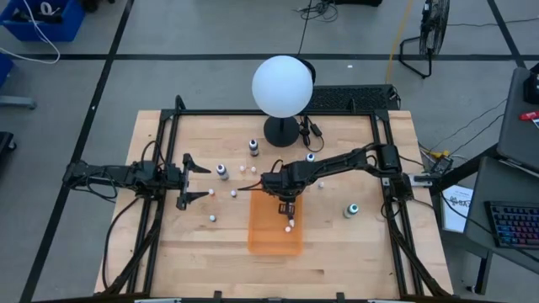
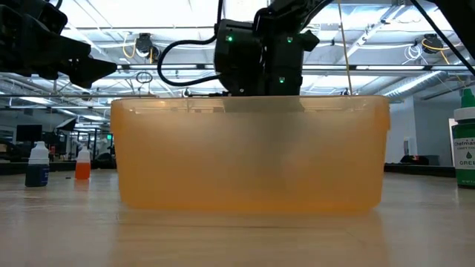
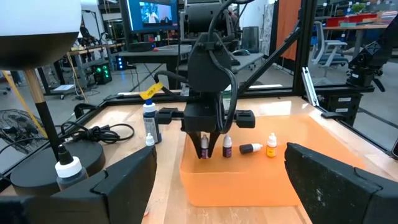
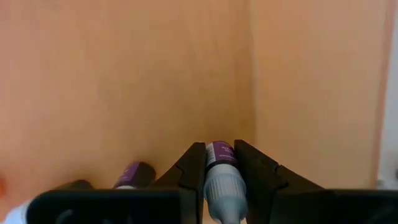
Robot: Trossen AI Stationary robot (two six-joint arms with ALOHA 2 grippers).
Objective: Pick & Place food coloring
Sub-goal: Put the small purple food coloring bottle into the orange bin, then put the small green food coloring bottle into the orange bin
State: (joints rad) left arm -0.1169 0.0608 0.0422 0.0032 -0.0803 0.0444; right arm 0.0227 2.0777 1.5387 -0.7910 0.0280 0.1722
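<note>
My right gripper (image 1: pixel 287 204) points down inside the orange bin (image 1: pixel 274 240) at mid-table, shut on a small food coloring bottle (image 4: pixel 221 163) with a purple label and a grey cap. More small bottles (image 3: pixel 227 147) (image 3: pixel 271 145) stand on the bin's floor, and one (image 3: pixel 250 148) lies there. Other food coloring bottles stand on the table: a dark one with a white top (image 1: pixel 222 172), a blue-topped one (image 1: pixel 310 157) and a green-topped one (image 1: pixel 351 209). Tiny whitish ones (image 1: pixel 211 218) are scattered about. My left gripper (image 1: pixel 195 178) waits open at the table's left. My right gripper pinches the purple bottle between its two fingers (image 4: pixel 193 165) at the upper body, just below the cap (image 4: pixel 222 186). The fingers come from above, pointing down. The bottle is upright, cap up, its lower end (image 3: pixel 204 150) showing below the fingertips. Whether it touches the bin's floor I cannot tell.
A large white globe (image 1: pixel 282 86) on a black base (image 1: pixel 282 130) stands at the table's far middle with a cable beside it. A black frame (image 1: pixel 160 168) runs along the table's sides. The bin's walls (image 2: pixel 249 156) enclose my right gripper.
</note>
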